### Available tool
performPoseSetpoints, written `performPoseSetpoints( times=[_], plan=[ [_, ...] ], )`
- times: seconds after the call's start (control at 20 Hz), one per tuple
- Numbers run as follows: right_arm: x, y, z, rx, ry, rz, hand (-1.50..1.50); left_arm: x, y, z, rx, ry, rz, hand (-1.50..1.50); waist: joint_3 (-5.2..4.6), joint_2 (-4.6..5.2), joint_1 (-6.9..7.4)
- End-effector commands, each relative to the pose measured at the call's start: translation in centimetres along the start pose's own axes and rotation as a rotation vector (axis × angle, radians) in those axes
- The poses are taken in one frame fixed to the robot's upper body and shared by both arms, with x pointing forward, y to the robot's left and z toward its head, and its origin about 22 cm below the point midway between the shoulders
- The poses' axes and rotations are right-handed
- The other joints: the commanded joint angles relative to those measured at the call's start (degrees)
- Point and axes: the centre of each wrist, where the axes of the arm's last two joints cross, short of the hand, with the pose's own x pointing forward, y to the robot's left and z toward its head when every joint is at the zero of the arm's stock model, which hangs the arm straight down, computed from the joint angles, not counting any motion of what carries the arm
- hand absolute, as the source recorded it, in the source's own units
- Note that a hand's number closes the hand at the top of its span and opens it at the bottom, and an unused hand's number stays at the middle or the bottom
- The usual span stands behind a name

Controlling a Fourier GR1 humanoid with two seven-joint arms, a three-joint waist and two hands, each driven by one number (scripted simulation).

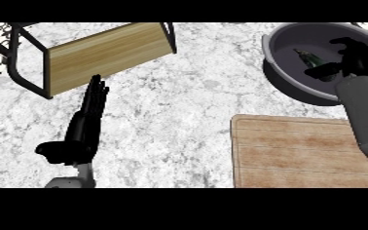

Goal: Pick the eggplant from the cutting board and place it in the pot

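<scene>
From the head view, the right hand (350, 57) reaches over the grey pot (284, 75) at the counter's far right corner, its black fingers curled down inside the bowl; the dark eggplant (310, 58) lies within the pot, right by those fingers, and whether they pinch it or merely touch it cannot be told, since the hand covers part of it. The right forearm, grey and smooth, runs from the right edge up across the pot's rim. The pot is round, with a thick rim and a darker hollow. The wooden cutting board (295, 151) sits at the near right corner, rectangular, with pale brown grain and a shallow groove along its border. The left hand (90, 109) rests in the near left part of the counter (179, 107), fingers straight and together, pointing away, thumb out to the side, holding nothing. The counter is speckled white-grey stone. At the far left corner stands a tilted wooden panel in a black frame (101, 53).
</scene>
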Motion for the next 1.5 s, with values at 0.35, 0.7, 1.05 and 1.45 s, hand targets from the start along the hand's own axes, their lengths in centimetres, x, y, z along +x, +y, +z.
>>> performPoseSetpoints(
  times=[0.35,0.7,1.05,1.45],
  plan=[
    [-1.9,-3.8,-1.2,-0.272,-0.047,-0.629,-1.5,-0.1,0.9,0.5,0.018,-0.004,-0.01,0.0,-0.04,-0.24,-0.4],
    [-9.9,-3.2,-1.0,-0.34,-0.041,-0.663,-1.5,-1.7,1.0,0.6,-0.005,0.023,-0.008,0.0,-0.06,-0.08,-0.31],
    [-14.1,-6.0,-1.4,-0.373,-0.075,-0.707,-1.5,0.1,2.2,0.4,0.006,-0.008,-0.01,0.0,-0.1,-0.26,-0.46],
    [-19.6,-10.4,-1.0,-0.376,-0.086,-0.676,-1.5,0.0,-0.1,0.2,0.003,-0.007,-0.019,0.0,-0.12,-0.41,-1.0]
  ],
)
